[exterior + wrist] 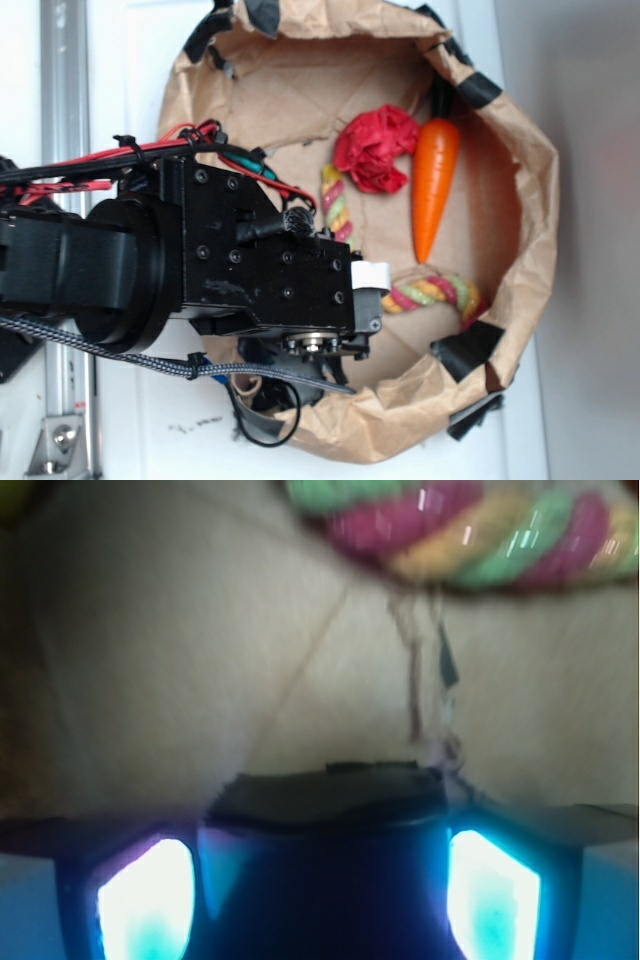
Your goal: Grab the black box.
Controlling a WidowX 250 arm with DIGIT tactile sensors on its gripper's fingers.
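Observation:
In the wrist view the black box (pixel 330 795) fills the space between my two glowing fingers, its dark glossy top facing the camera. My gripper (pixel 320 890) is shut on it, with a pad against each side. Brown paper floor shows beyond the box. In the exterior view my black arm (pixel 250 260) hangs over the left part of the paper bowl and hides both the fingers and the box.
A brown paper bowl (pixel 530 200) with black tape patches (pixel 465 350) on its rim holds an orange carrot (pixel 437 185), a red paper ball (pixel 377 148) and a multicoloured rope (pixel 440 292). The rope (pixel 460 530) lies just ahead of the box.

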